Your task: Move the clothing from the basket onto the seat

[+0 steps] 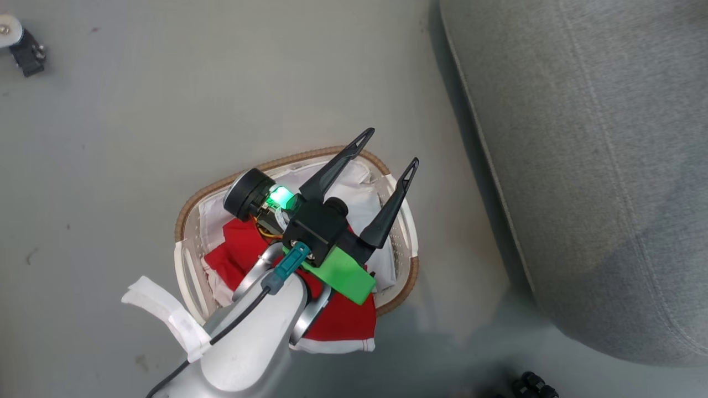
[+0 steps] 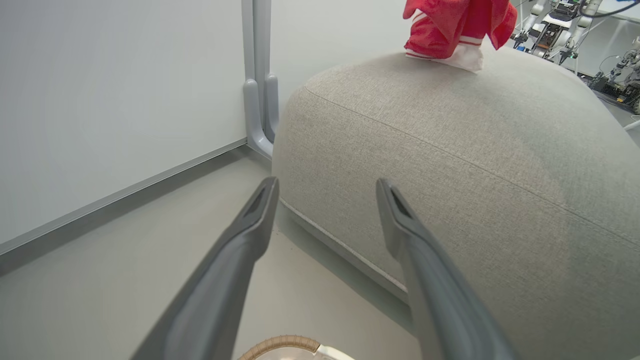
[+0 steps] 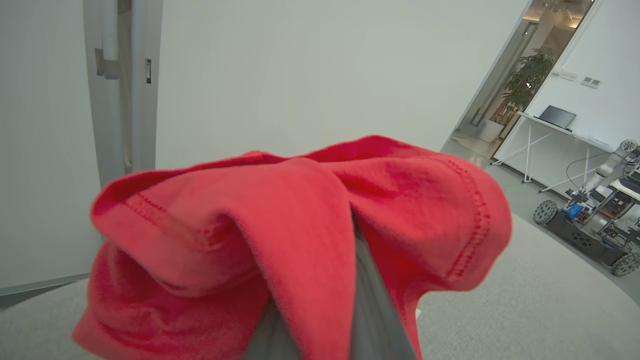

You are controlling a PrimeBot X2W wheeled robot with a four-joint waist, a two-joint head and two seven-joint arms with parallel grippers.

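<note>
One red garment [image 1: 243, 250] lies in the basket [image 1: 185, 216] on the floor, its hem spilling over the near rim. My left gripper [image 1: 390, 148] hovers over the basket, open and holding nothing; the left wrist view looks past its fingers [image 2: 240, 250] at the grey seat [image 2: 450, 175] with the basket rim [image 2: 280, 344] below. The other red garment [image 2: 450, 25] hangs from my right gripper above the seat's top. In the right wrist view that garment [image 3: 280, 225] drapes over my right gripper [image 3: 330, 260], which is shut on it.
The seat [image 1: 597, 166] lies right of the basket across a strip of bare floor. The white liner [image 1: 354, 193] shows inside the basket. A black caster [image 1: 25, 50] sits far left. A wall panel with a grey post [image 2: 257, 75] stands behind the seat. Another wheeled robot [image 3: 590, 225] is parked beyond.
</note>
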